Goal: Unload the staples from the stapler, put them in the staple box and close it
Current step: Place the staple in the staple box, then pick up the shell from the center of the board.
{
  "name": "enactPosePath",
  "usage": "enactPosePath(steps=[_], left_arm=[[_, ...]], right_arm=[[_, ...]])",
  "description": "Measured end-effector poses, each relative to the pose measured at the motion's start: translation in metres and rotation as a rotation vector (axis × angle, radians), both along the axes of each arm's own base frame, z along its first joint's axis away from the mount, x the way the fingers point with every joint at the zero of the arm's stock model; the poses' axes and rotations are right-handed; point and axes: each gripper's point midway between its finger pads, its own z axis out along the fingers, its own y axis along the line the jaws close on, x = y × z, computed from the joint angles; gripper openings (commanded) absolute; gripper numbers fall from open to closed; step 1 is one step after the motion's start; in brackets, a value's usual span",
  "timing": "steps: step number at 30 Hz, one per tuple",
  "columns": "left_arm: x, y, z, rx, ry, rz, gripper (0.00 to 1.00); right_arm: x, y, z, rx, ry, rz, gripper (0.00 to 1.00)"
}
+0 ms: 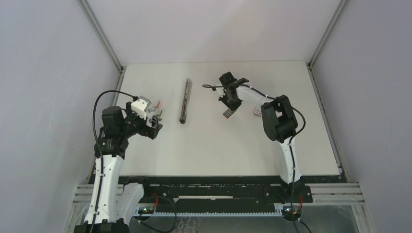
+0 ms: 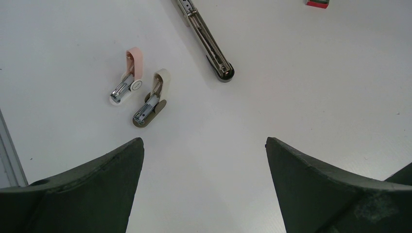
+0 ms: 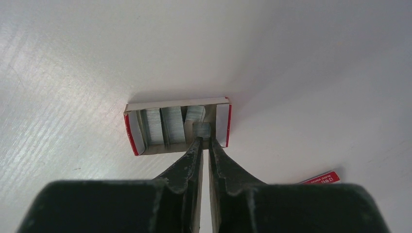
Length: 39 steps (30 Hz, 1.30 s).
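Stapler point(image 1: 185, 101) lies on white table point(image 1: 209, 150) between grey walls point(image 1: 43, 73); left tool point(image 2: 204, 141) apart, right tool point(image 3: 205, 141) nearly together.

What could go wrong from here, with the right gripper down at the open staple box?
1. The right gripper, jaws almost together, has its tips at a short staple strip in the open box. Whether it grips the strip is unclear, so pulling back might drag it out onto the table.
2. Nothing holds the box. A sideways nudge could slide or tip it and spill the other strips.
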Motion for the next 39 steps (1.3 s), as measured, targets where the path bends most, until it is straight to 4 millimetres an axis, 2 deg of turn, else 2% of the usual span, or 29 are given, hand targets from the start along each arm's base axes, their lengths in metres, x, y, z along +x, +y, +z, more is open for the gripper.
enactPosePath(steps=[11,15,18,24,28,34,39], left_arm=[[0.000,0.000,0.000,0.000,0.000,0.000,1.00],[0.000,0.000,-0.001,0.000,0.002,0.000,1.00],[0.000,0.000,-0.001,0.000,0.004,0.000,1.00],[0.000,0.000,-0.002,0.000,0.008,0.000,1.00],[0.000,0.000,-0.002,0.000,0.008,-0.001,1.00],[0.000,0.000,-0.002,-0.001,0.012,-0.001,1.00],[-0.001,0.000,-0.002,-0.001,0.012,-0.002,1.00]], right_arm=[[-0.002,0.001,0.009,0.028,0.013,-0.021,0.17],[0.000,-0.004,0.023,0.062,0.007,-0.045,0.36],[0.003,-0.014,0.038,0.088,-0.008,-0.078,0.47],[0.018,-0.055,0.072,0.139,-0.052,-0.182,0.53],[0.028,-0.090,0.077,0.177,-0.047,-0.319,0.55],[0.026,-0.145,0.067,0.191,-0.001,-0.560,0.56],[0.000,-0.174,0.035,0.187,0.105,-0.704,0.63]])
